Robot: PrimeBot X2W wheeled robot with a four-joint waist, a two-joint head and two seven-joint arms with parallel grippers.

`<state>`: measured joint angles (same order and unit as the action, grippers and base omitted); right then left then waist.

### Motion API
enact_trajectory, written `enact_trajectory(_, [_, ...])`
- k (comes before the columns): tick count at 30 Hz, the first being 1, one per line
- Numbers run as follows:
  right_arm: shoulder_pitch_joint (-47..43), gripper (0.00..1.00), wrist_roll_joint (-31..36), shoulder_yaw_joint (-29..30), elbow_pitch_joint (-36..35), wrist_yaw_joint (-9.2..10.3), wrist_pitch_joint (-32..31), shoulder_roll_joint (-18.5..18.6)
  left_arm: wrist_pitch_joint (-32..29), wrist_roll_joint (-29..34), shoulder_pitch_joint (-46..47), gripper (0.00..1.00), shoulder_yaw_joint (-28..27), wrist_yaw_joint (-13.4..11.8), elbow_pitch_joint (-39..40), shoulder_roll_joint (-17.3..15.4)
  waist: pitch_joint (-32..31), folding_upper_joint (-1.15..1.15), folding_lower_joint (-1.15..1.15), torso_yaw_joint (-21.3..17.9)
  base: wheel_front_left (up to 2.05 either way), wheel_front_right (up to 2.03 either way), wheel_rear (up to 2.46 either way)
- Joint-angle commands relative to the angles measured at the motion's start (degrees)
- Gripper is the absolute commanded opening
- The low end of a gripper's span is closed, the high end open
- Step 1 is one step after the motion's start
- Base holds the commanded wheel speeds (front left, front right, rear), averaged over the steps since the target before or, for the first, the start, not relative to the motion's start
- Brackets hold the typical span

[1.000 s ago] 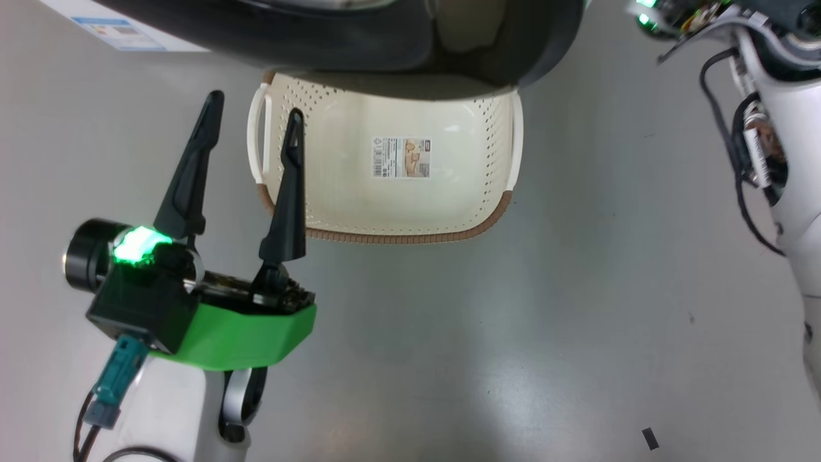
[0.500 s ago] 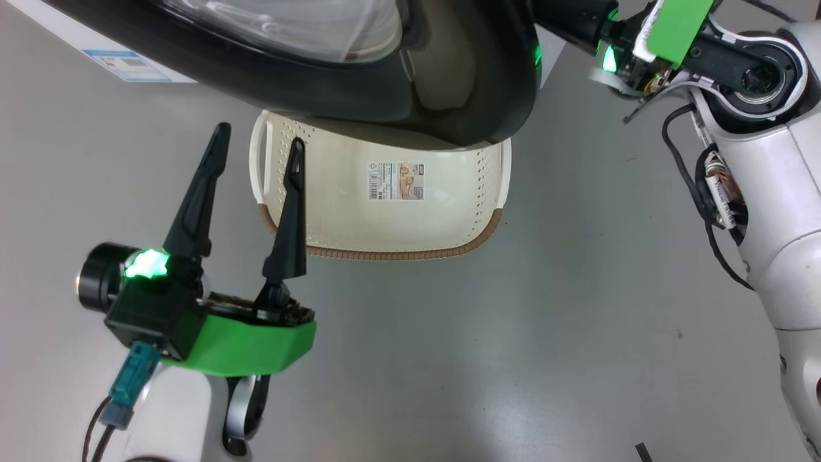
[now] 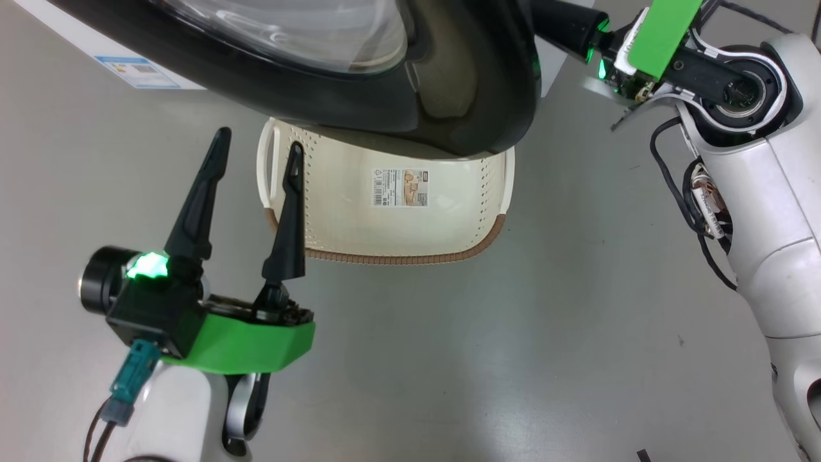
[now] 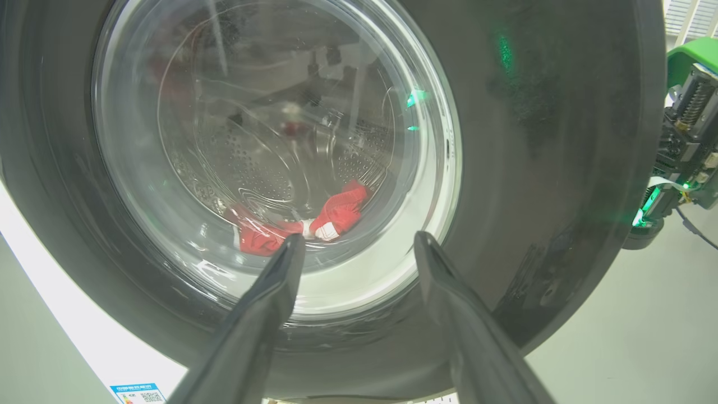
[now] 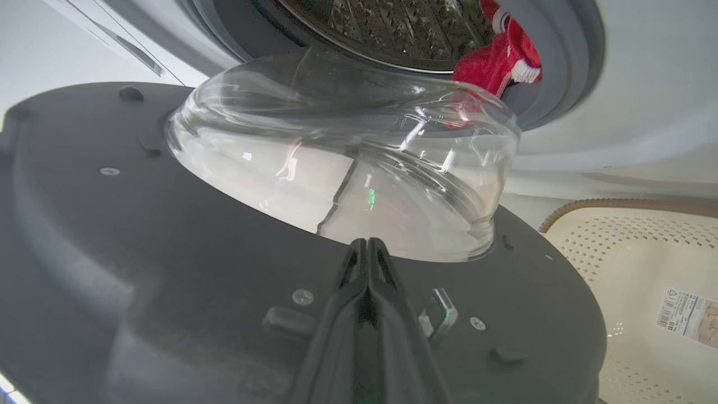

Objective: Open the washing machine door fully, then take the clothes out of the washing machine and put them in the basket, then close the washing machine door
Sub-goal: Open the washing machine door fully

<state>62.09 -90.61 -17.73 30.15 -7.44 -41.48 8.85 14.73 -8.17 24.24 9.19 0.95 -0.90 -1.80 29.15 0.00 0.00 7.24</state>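
The washing machine door (image 3: 359, 102), black-rimmed around a glass bowl, stands partly open, swung out above the basket (image 3: 397, 253) on the floor (image 3: 513, 353). My right jaws are shut tight, tips at the door's inner face just below the glass; I cannot tell if they touch it. My left jaws are spread wide and empty, near the basket's left handle. Red clothes (image 5: 493, 62) lie inside the washing machine (image 5: 561, 129). I judge a steady outward push on the plastic, clear of the glass and the metal latch (image 5: 440, 314), suits best.

Label (image 3: 400, 187) in basket (image 3: 385, 254): barcode left, small picture right, print too small to read.
Blue sticker (image 3: 136, 72) on washing machine (image 5: 645, 84): far left, nothing legible.
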Motion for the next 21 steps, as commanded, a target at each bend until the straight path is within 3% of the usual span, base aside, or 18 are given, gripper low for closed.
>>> enact_trajectory(1, [-1.0,1.00,2.7,-0.1,-1.5,-0.05,3.2,-1.1,0.3,-0.4,-1.5,1.00,-2.1,-0.4,1.2,-1.1,-0.1,0.00,0.00,-0.1,0.00,0.00,0.00])
enact_trajectory(2, [-1.0,1.00,2.7,-0.1,-1.5,-0.05,3.2,-1.1,0.3,-0.4,-1.5,1.00,-2.1,-0.4,1.2,-1.1,-0.1,0.00,0.00,-0.1,0.00,0.00,0.00])
enact_trajectory(15, [-6.8,1.00,14.1,-2.1,-3.0,-0.05,29.7,2.2,0.3,-0.5,-2.2,1.00,-4.2,-0.4,0.9,-1.1,-1.8,0.00,0.00,-2.3,0.00,0.00,0.00])
enact_trajectory(21, [-9.6,1.00,21.6,-8.7,-3.2,-0.05,40.8,5.9,0.3,0.1,-2.8,1.00,-5.4,-0.2,0.9,-1.1,-2.7,0.00,0.00,-4.0,0.00,0.00,0.00])
